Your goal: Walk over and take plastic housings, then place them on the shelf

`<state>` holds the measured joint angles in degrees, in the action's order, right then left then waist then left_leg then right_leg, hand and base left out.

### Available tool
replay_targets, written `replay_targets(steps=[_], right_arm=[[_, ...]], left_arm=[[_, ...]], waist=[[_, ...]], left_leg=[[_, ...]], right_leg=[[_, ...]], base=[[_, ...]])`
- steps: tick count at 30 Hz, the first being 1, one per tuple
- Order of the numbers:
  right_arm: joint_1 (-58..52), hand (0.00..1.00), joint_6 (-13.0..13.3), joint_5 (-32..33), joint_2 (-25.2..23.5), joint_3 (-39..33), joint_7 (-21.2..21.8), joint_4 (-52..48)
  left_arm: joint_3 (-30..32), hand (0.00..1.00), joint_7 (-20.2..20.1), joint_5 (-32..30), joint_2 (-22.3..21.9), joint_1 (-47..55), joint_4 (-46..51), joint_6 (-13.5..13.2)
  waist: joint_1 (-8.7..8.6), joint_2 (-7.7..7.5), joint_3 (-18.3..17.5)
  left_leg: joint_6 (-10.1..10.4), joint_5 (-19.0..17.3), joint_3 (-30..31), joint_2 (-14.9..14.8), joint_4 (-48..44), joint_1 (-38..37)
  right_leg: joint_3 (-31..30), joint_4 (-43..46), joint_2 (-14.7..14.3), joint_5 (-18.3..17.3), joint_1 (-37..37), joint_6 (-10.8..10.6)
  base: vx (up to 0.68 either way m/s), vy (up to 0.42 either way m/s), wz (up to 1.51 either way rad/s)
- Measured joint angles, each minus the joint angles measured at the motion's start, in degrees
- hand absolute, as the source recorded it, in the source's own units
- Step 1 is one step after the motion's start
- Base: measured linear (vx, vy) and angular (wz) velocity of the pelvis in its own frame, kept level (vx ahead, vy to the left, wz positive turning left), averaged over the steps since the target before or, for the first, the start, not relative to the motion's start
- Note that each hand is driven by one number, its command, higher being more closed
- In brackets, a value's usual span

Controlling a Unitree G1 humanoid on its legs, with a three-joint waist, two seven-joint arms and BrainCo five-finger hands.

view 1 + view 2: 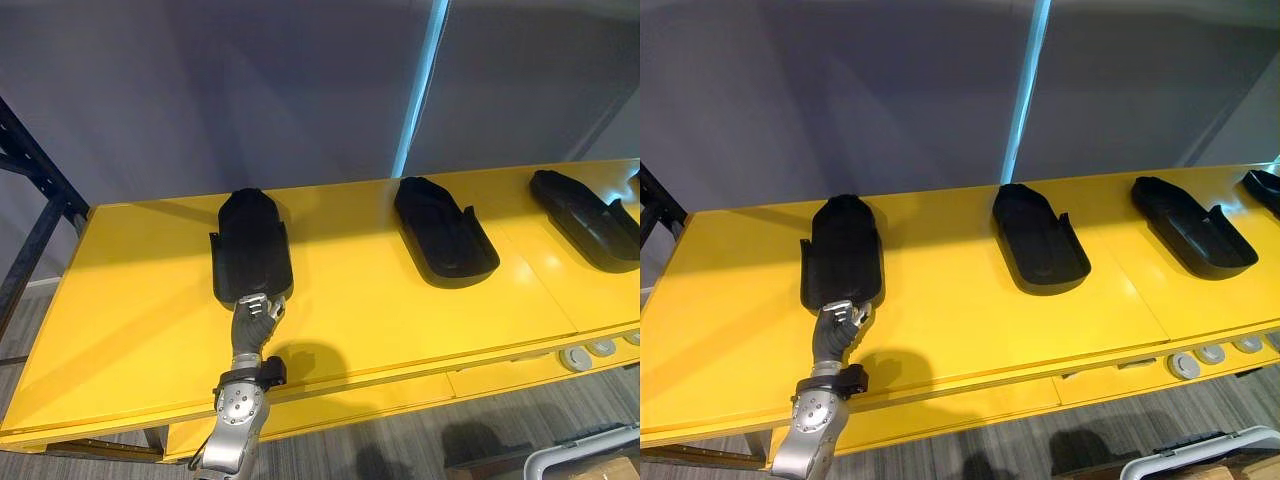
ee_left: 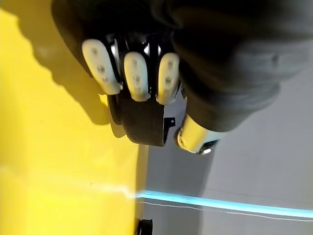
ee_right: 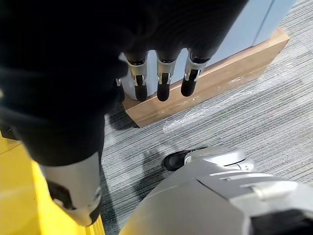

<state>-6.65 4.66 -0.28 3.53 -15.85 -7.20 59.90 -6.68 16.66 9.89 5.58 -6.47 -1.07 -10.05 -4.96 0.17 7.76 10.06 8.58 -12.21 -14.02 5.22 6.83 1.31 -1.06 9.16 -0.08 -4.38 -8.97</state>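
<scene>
Yellow shelf [image 1: 120, 300] holds, at 9 o'clock, a housing [image 1: 250, 245] that looks stiff, light and slick; left hand [image 1: 256, 316] clamps its 6 o'clock rim, right hand [image 3: 164, 81] hangs slack.

Room setting: a yellow shelf [image 1: 400, 320] of flat panels stands before a plain grey wall [image 1: 250, 90] crossed by a slanting light-blue strip [image 1: 421, 90]. A dark metal rack frame [image 1: 30, 255] rises at its left end. A grey striped carpet [image 3: 244, 98] covers the floor, and a long cardboard box [image 3: 220, 73] lies under a pale blue bin [image 3: 264, 19].
</scene>
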Motion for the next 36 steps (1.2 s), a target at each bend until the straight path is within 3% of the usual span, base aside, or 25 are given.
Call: replay_targets(steps=[3,5,6,7,8,9,11,14,15,16,17,18,19,20,21,22,24,25,26,29,30,31,32,33,36], right_arm=[[0.1,0.0,0.0,0.0,0.2,0.0,0.0,0.1],[0.1,0.0,0.0,0.1,0.3,0.0,0.0,0.3],[0.0,0.0,0.0,0.2,0.5,0.2,0.1,0.4],[0.2,0.0,-0.1,0.2,0.6,0.5,0.2,0.2],[0.3,0.0,-0.1,0.2,0.8,1.0,0.2,-0.7],[0.2,0.0,-0.1,0.3,1.4,2.5,0.2,-2.9],[0.0,0.0,0.0,0.7,1.1,3.4,0.2,-6.5],[-0.7,0.0,0.0,4.9,-0.6,3.5,0.5,-10.3],[-1.0,0.0,0.0,6.8,-2.3,3.5,0.5,-11.9],[-1.6,0.0,0.0,7.0,-3.3,3.5,0.5,-12.9],[-2.5,0.0,0.2,6.9,-4.3,3.6,0.5,-14.8],[-2.3,0.0,0.2,6.9,-4.4,3.8,0.5,-15.6],[-2.0,0.0,0.4,6.9,-4.6,3.8,0.5,-16.5],[-1.7,0.0,0.4,6.7,-4.9,3.9,0.5,-16.5],[-2.1,0.0,0.3,6.6,-5.1,3.8,0.5,-16.4],[-2.4,0.0,0.2,6.5,-5.1,3.5,0.4,-16.4],[-2.7,0.0,0.2,6.4,-5.0,3.5,0.4,-16.5],[-3.1,0.0,0.1,6.4,-5.0,3.4,0.4,-16.3],[-3.4,0.0,0.1,6.4,-5.1,3.3,0.4,-16.2],[-5.0,0.0,0.1,6.4,-5.5,2.3,0.4,-13.7],[-5.0,0.0,0.0,6.0,-5.6,1.6,0.4,-11.4],[-4.9,0.0,0.0,5.6,-5.4,1.3,0.4,-10.4],[-3.7,0.0,-0.1,5.2,-4.1,0.2,0.4,-8.8],[-3.5,0.0,-0.1,4.9,-3.5,0.2,0.5,-8.1],[-2.6,0.0,-0.1,4.0,-2.8,0.1,0.5,-5.4]], left_arm=[[-3.1,0.0,-1.5,2.7,0.3,4.6,3.4,0.0],[-6.2,0.0,-3.6,4.7,-0.1,8.9,6.9,0.0],[-8.1,0.0,-4.7,4.7,-0.5,11.0,8.3,0.0],[-9.7,0.0,-5.1,4.7,-1.4,12.6,10.2,0.0],[-10.7,0.0,-5.3,4.7,-1.9,13.1,11.5,-0.1],[-12.5,0.0,-5.8,4.6,-3.2,13.2,13.3,-0.3],[-15.3,0.0,-6.6,4.5,-4.9,12.4,15.4,-0.7],[-19.8,0.0,-7.9,4.4,-6.2,9.8,16.4,-1.0],[-20.6,0.0,-8.1,4.3,-6.0,9.4,16.4,-1.1],[-20.6,0.0,-8.1,4.3,-6.0,9.5,16.3,-1.1],[-20.5,0.0,-8.0,3.9,-6.2,9.6,16.0,-1.2],[-20.0,0.0,-8.0,3.5,-6.3,9.5,16.0,-1.3],[-19.6,0.0,-8.1,3.4,-6.4,8.8,15.4,-1.4],[-19.3,0.0,-8.2,3.4,-6.5,8.3,15.2,-1.5],[-18.9,0.0,-8.2,3.4,-7.2,8.2,14.7,-1.5],[-18.9,0.0,-8.2,3.5,-7.3,8.1,14.3,-1.5],[-18.9,0.0,-8.2,3.4,-7.3,7.5,13.9,-1.4],[-19.0,0.0,-8.2,3.4,-7.3,6.9,13.2,-1.2],[-18.9,0.0,-8.2,3.4,-7.3,6.8,12.8,-1.1],[-17.3,0.0,-8.2,2.4,-7.3,6.9,9.6,-0.3],[-15.9,0.0,-8.2,2.2,-7.4,6.7,7.3,0.0],[-15.2,0.0,-8.2,2.1,-7.1,6.8,5.5,0.2],[-13.3,0.0,-8.4,2.1,-7.0,7.4,0.8,1.2],[-10.6,0.0,-8.4,1.7,-7.1,7.7,-3.6,2.2],[-5.3,0.0,-8.2,0.1,-7.0,9.0,-11.2,2.9]], waist=[[-0.23,-0.01,0.1],[0.51,-0.51,0.5],[1.35,-0.73,0.6],[2.88,-0.58,0.7],[3.79,-0.32,0.7],[5.09,0.6,0.4],[5.08,1.49,-0.4],[3.91,0.89,-0.3],[4.29,-0.49,0.3],[4.63,-1.25,0.4],[4.63,-1.72,0.4],[4.61,-1.47,0.3],[5.32,-0.5,0.0],[6.05,-0.88,0.3],[6.42,-1.79,0.6],[6.55,-1.52,0.6],[5.67,-1.45,0.6],[5.85,-1.59,0.3],[5.83,-1.54,0.3],[5.75,-2.31,-2.5],[5.55,-3.85,-3.5],[5.92,-3.76,-3.9],[5.61,-1.58,-4.6],[5.23,-0.99,-5.1],[4.72,-0.48,-6.8]], left_leg=[[0.3,-0.8,-0.7,-0.2,-0.3,-1.6],[0.2,-3.9,-1.5,-0.5,-3.9,-1.8],[0.1,-8.3,1.1,-1.1,-11.3,-0.1],[-2.0,-13.8,10.1,-1.2,-19.5,1.5],[-2.3,-16.5,15.2,-1.2,-23.6,2.1],[0.4,-20.8,25.0,-1.0,-30.9,3.3],[3.5,-26.5,34.9,0.7,-37.5,2.9],[1.5,-36.1,37.5,4.2,-40.5,1.8],[-0.4,-38.3,35.4,7.0,-42.3,0.9],[-1.5,-38.9,33.4,8.2,-42.9,0.3],[-3.9,-39.3,29.0,9.1,-43.9,0.1],[-5.6,-39.1,25.7,9.4,-43.9,-0.4],[-8.5,-37.3,19.8,8.0,-42.4,-0.6],[-8.4,-36.0,15.8,7.5,-41.1,-1.3],[-8.9,-34.0,9.7,7.2,-38.4,-3.0],[-9.4,-32.3,4.2,6.3,-35.8,-4.6],[-9.3,-29.8,-1.2,5.1,-32.5,-5.9],[-9.0,-28.4,-4.1,4.1,-30.1,-7.2],[-8.8,-27.9,-5.4,3.6,-29.0,-8.1],[-6.6,-26.9,-8.7,2.1,-26.9,-8.6],[-5.9,-27.1,-7.6,3.6,-26.9,-7.6],[-5.6,-26.8,-6.3,4.7,-26.1,-7.2],[-6.3,-25.4,-2.9,5.7,-22.9,-7.9],[-6.3,-24.0,-2.0,5.8,-19.7,-9.7],[-6.1,-22.0,-2.3,4.4,-15.6,-11.3]], right_leg=[[-0.7,-0.2,-0.1,-0.1,1.2,-0.1],[-2.7,0.6,-0.1,-0.4,1.3,-0.4],[-4.7,1.2,-0.3,-0.4,1.5,-0.4],[-7.6,2.6,-1.3,-0.5,1.5,-0.3],[-9.6,3.5,-2.0,-0.7,1.1,-0.3],[-13.1,6.6,-4.2,-1.8,-0.3,-0.7],[-17.2,14.1,-6.5,-5.4,-3.8,-1.9],[-22.3,21.0,-6.1,-8.0,-8.8,-3.9],[-26.3,20.0,-4.7,-6.9,-9.2,-5.2],[-28.4,18.8,-3.9,-5.7,-9.2,-5.2],[-30.0,15.8,-3.1,-0.3,-9.7,-2.7],[-27.8,13.1,-3.1,5.9,-11.1,1.4],[-20.2,4.8,-2.9,18.4,-11.7,6.3],[-13.7,6.4,-2.9,18.2,-12.8,6.4],[-0.9,14.3,-1.7,11.7,-14.2,6.6],[5.7,21.1,-1.6,5.7,-14.5,7.2],[8.2,29.9,-1.6,-1.6,-14.2,8.1],[9.2,33.2,-1.3,-5.0,-12.7,7.5],[9.5,34.3,-1.1,-6.0,-11.5,7.0],[10.2,32.5,1.6,-10.8,-4.7,5.1],[10.7,26.4,1.3,-13.2,-2.8,4.9],[10.4,22.8,0.7,-13.8,-1.7,5.1],[9.4,19.8,-1.6,-12.0,-1.3,5.9],[8.4,17.3,-3.3,-10.8,-0.4,6.5],[7.2,10.0,-6.9,-7.0,1.5,7.2]], base=[[-0.03,-0.005,-0.12],[0.01,0.002,-0.46],[0.01,0.001,-0.92],[0.01,0.02,-1.17],[-0.03,0.086,-1.61],[-0.06,0.134,-1.39],[-0.14,0.276,-1.21],[-0.21,0.369,-0.79],[-0.19,0.321,-1.0],[-0.28,0.41,-1.57],[-0.31,0.43,-1.83],[-0.39,0.565,-2.66],[-0.33,0.481,-2.51],[-0.35,0.46,-2.78],[-0.35,0.352,-2.56],[-0.34,0.32,-2.34],[-0.3,0.153,-1.72],[-0.25,0.022,-1.38],[-0.17,-0.095,-1.18],[-0.04,-0.188,-0.79],[-0.01,-0.257,-0.61],[0.02,-0.225,-0.77],[0.04,-0.171,-0.84],[0.06,-0.153,-0.74],[0.12,-0.134,-0.46]])
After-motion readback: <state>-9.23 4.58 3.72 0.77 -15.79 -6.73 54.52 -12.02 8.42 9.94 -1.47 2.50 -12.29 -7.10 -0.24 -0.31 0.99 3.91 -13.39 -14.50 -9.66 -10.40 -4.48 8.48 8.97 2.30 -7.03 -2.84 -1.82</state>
